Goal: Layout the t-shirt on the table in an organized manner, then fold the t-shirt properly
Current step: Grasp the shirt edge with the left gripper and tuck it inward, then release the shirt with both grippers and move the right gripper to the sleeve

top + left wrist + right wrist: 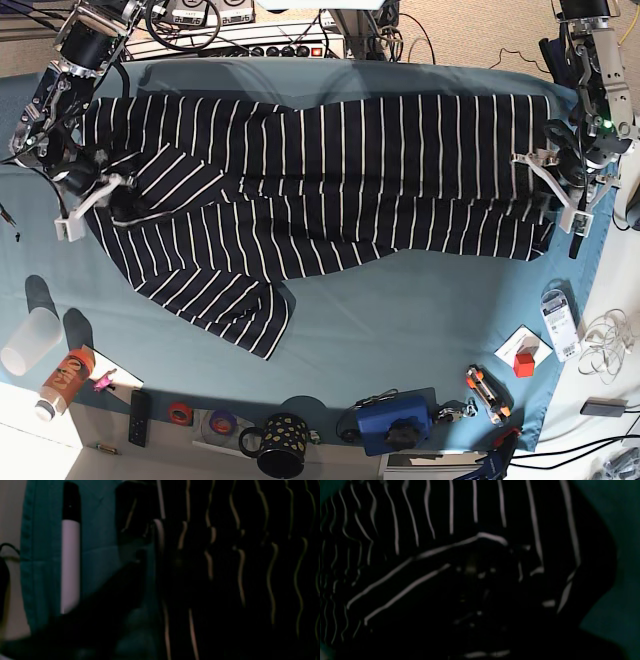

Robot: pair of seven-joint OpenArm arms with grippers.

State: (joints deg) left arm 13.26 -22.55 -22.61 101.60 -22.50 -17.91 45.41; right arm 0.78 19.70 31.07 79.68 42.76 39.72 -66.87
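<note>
T-shirt (330, 180) spread on table (400, 320) | left tool (560, 190) apart | right tool (90, 195) jaws unreadable, wrist views dark

Beyond the far edge runs a tan floor (470, 30) strewn with black cables (415, 35); a power strip (270, 42) lies there too (its switch glows red); along the near edge stand a dotted mug (280, 445), a translucent cup (30, 340) and a blue case (392, 420); light falls unevenly.
</note>
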